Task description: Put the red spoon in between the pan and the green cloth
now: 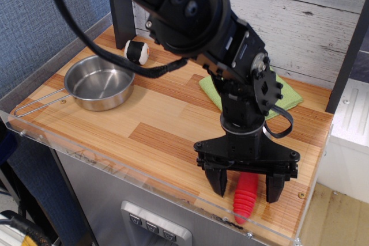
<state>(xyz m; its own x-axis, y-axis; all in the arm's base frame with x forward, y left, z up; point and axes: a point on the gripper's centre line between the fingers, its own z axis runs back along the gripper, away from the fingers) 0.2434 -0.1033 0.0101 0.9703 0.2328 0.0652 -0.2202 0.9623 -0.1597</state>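
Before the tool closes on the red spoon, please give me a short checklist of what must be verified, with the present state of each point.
1. Tool open: ok, its fingers stand apart.
2. Red spoon between the fingers: ok, the red handle shows in the gap, one finger on each side.
3. Tool low enough to grip: cannot tell, this view does not show the height above the table.
4. Spoon bowl position: cannot tell, the arm hides it.
5. Space between the pan and the green cloth free: ok, bare wood shows there.
6. Black and white roll out of the way: ok, it lies behind the pan near the wall.
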